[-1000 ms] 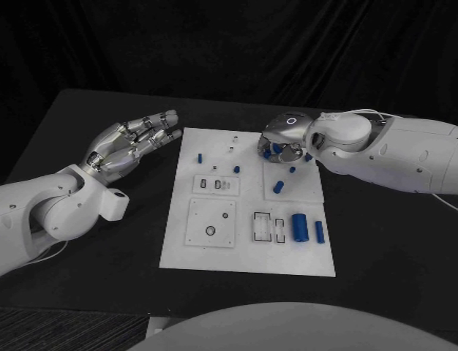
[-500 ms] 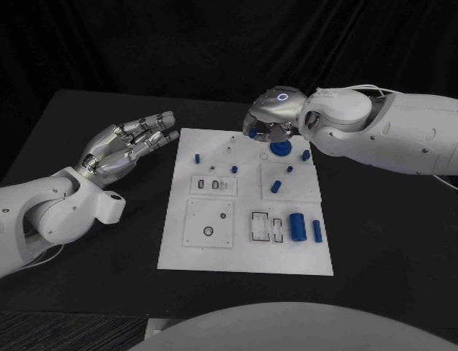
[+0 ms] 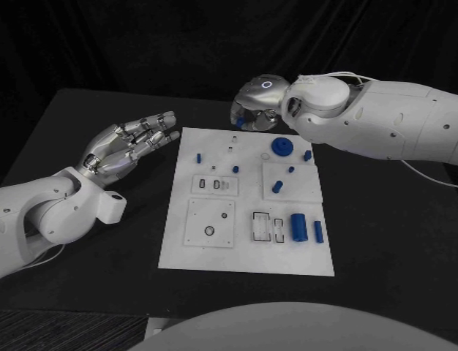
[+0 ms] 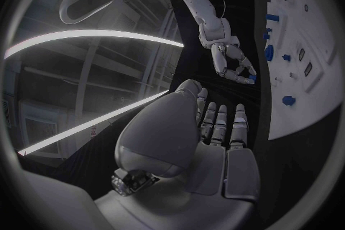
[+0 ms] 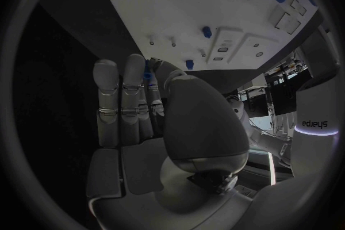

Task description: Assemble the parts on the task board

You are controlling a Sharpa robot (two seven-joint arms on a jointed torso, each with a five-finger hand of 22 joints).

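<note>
We see the task board [image 3: 247,252] lying flat in the middle of the desk [image 3: 387,241]. A round blue gear [image 3: 282,146] sits near its far edge, small blue pegs [image 3: 198,157] stand nearby, and two blue cylinders [image 3: 300,226] lie toward the near right corner beside open slots [image 3: 262,226], so we judge the assembly only partly done. The right hand [image 3: 252,111] hovers just beyond the board's far edge; it holds a small blue peg between its fingers. The left hand [image 3: 131,144] waits beside the board's left edge, fingers apart, holding nothing.
</note>
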